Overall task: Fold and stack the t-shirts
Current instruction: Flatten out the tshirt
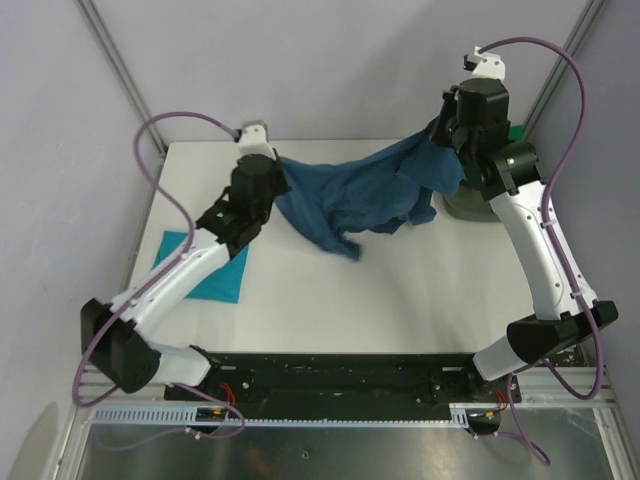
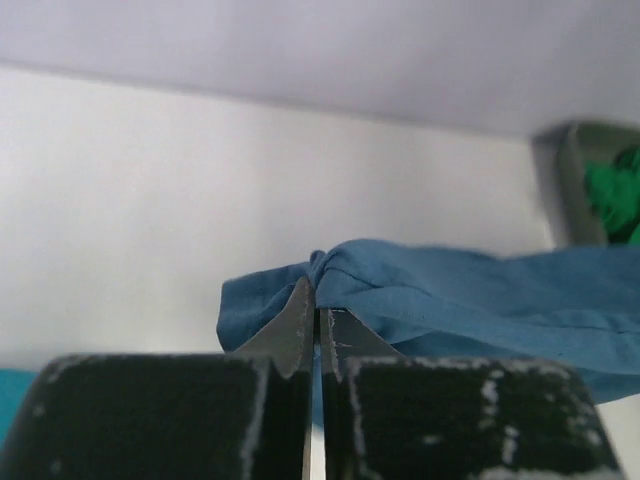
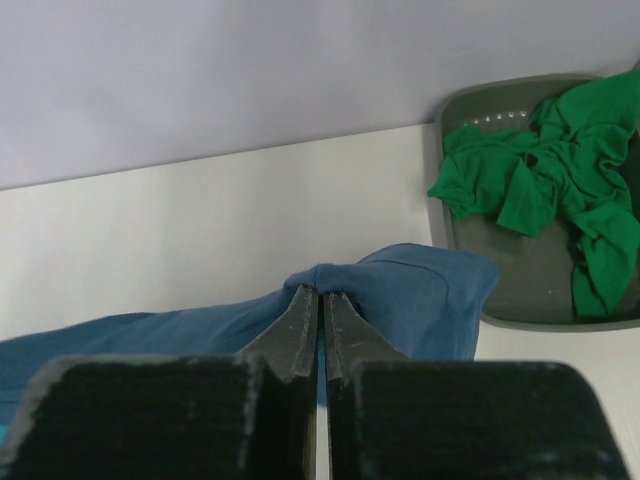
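Steel-blue t-shirt (image 1: pixel 350 195) slung between left jaws and right jaws, both clamped.

White rectangular table (image 1: pixel 400 290): flat matte top, bounded at rear and sides by pale lilac walls (image 1: pixel 320 60). Dark grey plastic tray (image 3: pixel 520 280): rounded corners, raised rim, seated at the table's far right corner, near the rear wall. Two slanted silver metal struts (image 1: pixel 118 70) rise at the rear corners. Black mounting plate (image 1: pixel 340 365) runs along the near edge, with a bare silver metal sheet (image 1: pixel 330 450) below it.
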Robot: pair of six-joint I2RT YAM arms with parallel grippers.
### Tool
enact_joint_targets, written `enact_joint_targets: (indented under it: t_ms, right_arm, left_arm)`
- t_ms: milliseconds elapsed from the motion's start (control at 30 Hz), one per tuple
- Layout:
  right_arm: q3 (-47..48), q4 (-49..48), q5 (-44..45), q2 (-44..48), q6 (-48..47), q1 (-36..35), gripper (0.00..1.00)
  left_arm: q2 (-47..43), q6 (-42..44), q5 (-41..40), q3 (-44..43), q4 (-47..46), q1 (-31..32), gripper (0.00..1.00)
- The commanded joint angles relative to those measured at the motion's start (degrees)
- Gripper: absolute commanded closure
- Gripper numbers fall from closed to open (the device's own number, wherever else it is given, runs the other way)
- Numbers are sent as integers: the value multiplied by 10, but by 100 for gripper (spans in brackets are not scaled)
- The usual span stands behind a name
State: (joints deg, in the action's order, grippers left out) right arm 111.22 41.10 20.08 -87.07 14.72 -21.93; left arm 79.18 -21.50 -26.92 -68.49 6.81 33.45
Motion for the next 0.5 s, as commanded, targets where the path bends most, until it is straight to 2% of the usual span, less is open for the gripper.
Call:
enact_joint_targets:
  t_ms: [0, 300, 467]
  right_arm:
    - [20, -6, -12, 46, -22, 6, 100]
    - [-15, 22, -31, 96, -11, 5, 100]
    - [-97, 42, -72, 142, 22, 0, 100]
  left_arm:
    - [-63, 77, -85, -42, 16, 0, 100]
    - [-135, 95, -111, -45, 30, -9, 100]
    - [-168, 53, -86, -10, 79, -22, 100]
